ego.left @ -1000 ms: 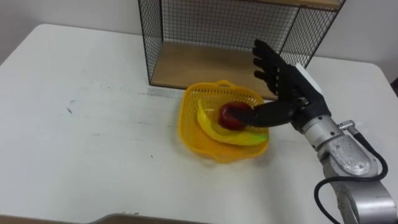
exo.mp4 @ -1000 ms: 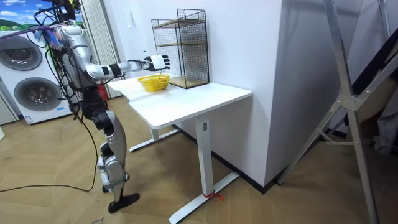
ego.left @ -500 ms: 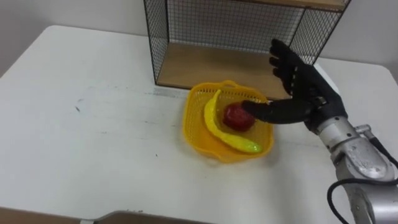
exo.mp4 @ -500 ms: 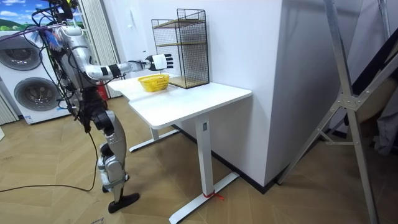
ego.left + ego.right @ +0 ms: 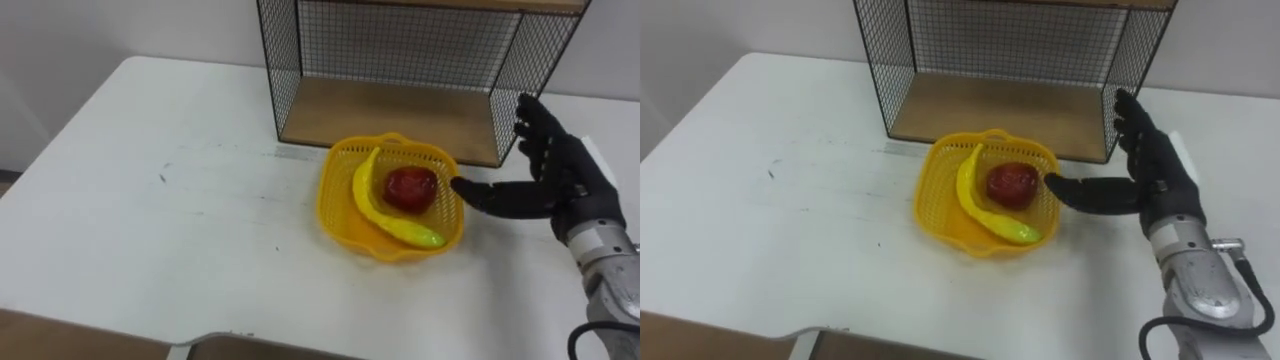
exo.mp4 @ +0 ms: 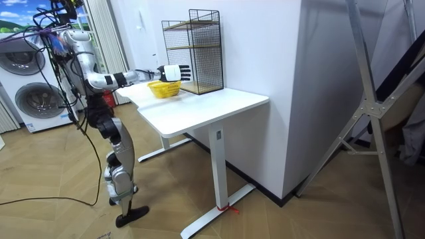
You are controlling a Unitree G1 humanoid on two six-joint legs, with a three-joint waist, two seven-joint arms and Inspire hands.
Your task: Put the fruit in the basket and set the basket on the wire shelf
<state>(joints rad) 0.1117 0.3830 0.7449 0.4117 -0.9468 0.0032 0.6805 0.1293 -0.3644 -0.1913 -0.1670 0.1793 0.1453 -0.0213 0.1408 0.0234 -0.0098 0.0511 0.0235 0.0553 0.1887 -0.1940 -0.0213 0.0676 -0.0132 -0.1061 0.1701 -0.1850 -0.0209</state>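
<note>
Now the right hand (image 5: 565, 185) is hovering with fingers (image 5: 533, 130) spread, gripping nothing; the basket (image 5: 335, 195), holding banana (image 5: 372, 203) and apple (image 5: 410, 187), is sitting just beside its thumb tip. Lifting by one rim is likely risking a tilt and spilled fruit.

My eye views cut the wire shelf (image 5: 400, 110) off at the top edge. From the room view, the basket (image 6: 164, 88) is too small for me to tell what lies in it.
</note>
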